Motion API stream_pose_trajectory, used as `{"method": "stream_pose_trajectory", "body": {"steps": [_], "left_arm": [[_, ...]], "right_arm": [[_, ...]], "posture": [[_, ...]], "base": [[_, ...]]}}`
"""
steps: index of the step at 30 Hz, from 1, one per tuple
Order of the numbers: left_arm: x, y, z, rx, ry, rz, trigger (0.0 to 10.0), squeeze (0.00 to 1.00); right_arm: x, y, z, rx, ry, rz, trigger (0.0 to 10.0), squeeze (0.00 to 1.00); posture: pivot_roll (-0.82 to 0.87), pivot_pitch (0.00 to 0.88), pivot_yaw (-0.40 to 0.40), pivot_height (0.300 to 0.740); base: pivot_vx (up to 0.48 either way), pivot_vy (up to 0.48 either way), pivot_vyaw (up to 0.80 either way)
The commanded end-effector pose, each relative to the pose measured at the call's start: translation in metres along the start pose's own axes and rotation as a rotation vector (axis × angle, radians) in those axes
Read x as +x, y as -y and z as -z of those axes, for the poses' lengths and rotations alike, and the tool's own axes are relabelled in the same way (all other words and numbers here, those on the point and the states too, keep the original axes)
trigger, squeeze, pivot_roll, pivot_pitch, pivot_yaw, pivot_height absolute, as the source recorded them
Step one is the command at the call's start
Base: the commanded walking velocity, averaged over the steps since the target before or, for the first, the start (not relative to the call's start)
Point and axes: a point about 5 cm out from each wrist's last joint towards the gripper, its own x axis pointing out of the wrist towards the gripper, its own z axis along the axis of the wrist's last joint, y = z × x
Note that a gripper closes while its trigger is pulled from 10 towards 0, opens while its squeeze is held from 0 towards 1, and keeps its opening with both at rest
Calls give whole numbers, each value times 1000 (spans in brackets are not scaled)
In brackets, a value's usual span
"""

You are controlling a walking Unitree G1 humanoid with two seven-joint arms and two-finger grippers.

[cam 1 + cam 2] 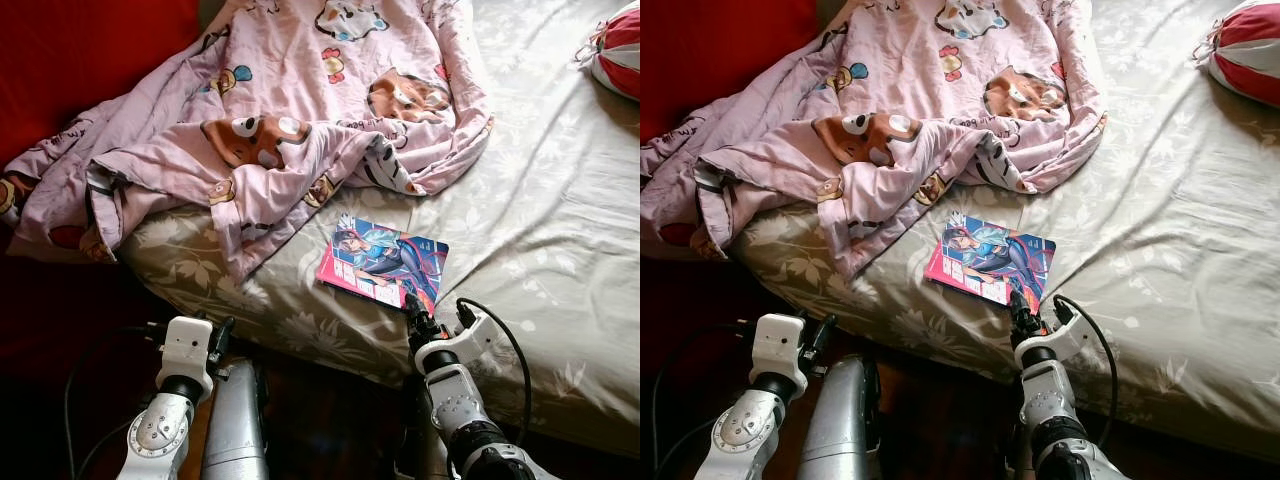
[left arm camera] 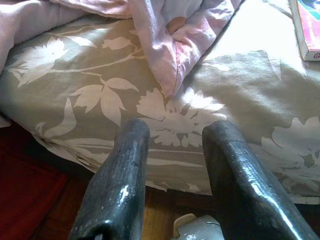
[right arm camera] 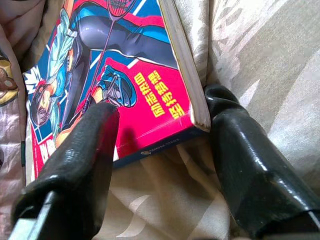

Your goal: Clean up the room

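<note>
A comic book point(image 1: 383, 258) with a pink and blue cover lies flat on the floral bed sheet point(image 1: 540, 220), close to the bed's near edge. My right gripper point(image 1: 412, 305) is open at the book's near corner. In the right wrist view that corner of the book point(image 3: 125, 60) sits between the two fingers point(image 3: 80, 150), one over the cover and the other beside the page edge. My left gripper point(image 1: 222, 335) is open and holds nothing, in front of the bed's edge. A crumpled pink cartoon blanket point(image 1: 270, 110) covers the far left of the bed.
A red and white striped cushion point(image 1: 620, 50) rests at the bed's far right corner. A red surface point(image 1: 70, 50) stands behind the blanket on the left. Dark floor point(image 1: 330, 420) runs below the bed edge. The left wrist view shows the blanket's hanging tip point(image 2: 170, 60).
</note>
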Motion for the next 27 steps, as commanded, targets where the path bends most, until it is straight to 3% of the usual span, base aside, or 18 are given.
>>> {"method": "stream_pose_trajectory", "body": {"steps": [1,16,21,24,27], "left_arm": [[-5,-1,9,28,-40,8,10000,0],[-4,-2,12,33,-48,8,10000,0],[-4,-1,15,33,-52,7,10000,0],[-5,0,17,32,-56,4,10000,0],[-4,-1,18,31,-57,-2,10000,0]], "right_arm": [[-8,8,25,52,-105,42,0,0],[-6,8,16,33,-58,31,0,0],[-6,10,-6,-23,76,41,0,0],[-7,8,-20,-137,150,6,0,0],[-10,8,-30,-147,217,-8,0,0]], "posture": [[233,278,21,567],[221,248,22,567],[208,222,18,567],[198,199,11,567],[192,187,3,567]], "base": [[0,0,0],[0,0,0],[0,0,0],[0,0,0],[0,0,0]]}}
